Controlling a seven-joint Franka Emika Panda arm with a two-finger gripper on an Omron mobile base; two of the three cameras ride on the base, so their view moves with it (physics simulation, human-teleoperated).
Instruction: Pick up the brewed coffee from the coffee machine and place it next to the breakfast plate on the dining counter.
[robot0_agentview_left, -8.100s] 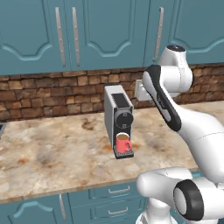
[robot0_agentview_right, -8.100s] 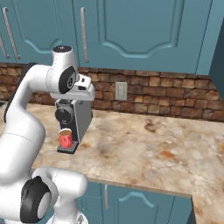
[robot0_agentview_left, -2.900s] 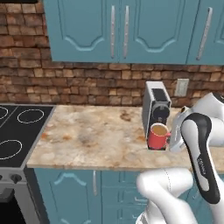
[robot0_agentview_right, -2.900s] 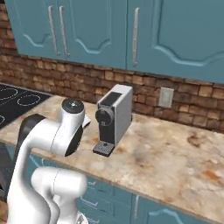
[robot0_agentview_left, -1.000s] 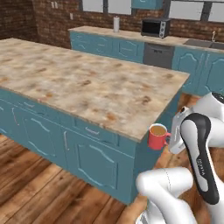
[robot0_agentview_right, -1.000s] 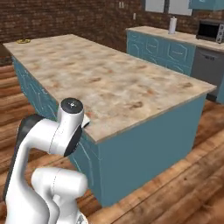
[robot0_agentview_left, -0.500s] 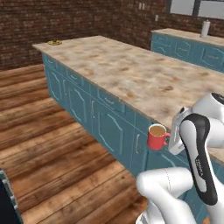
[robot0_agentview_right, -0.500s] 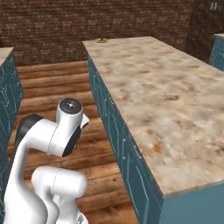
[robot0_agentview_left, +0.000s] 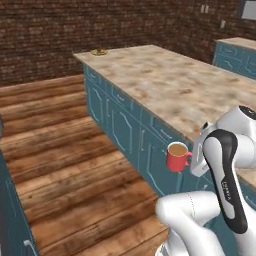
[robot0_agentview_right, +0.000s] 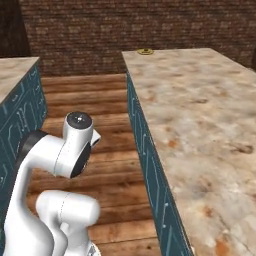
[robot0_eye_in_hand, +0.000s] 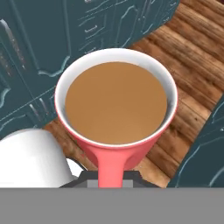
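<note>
Red mug: the brewed coffee (robot0_agentview_left: 176, 157), small cup with white inner wall and light brown liquid up near the rim, upright, level.
Mug position: in the air beside the dining counter (robot0_agentview_left: 165, 82), above the level of its stone top, over the wooden floor (robot0_agentview_left: 60, 150); resting on no surface.
Handle: in the hand view the mug (robot0_eye_in_hand: 116, 109) has its red handle running straight down to the bottom edge, into the gripper (robot0_eye_in_hand: 111, 177).
Gripper: pincer pressed in on the handle, pinching it; mug hangs out in front of the hand. In the left base view the handle side faces the white wrist (robot0_agentview_left: 202, 155).
Counter top: beige-and-rust marbled stone, long, running away from the base; seen from its near end in the right base view (robot0_agentview_right: 200, 115).
Breakfast plate: small yellow-green disc (robot0_agentview_left: 99, 51) at the far end of the counter top, near the corner; also in the right base view (robot0_agentview_right: 145, 51); too small to make out what lies on it. Well apart from the mug.
Surroundings: dark brick wall (robot0_agentview_left: 75, 30) behind the far end; second teal cabinet run (robot0_agentview_right: 20, 115) across the floor aisle.
</note>
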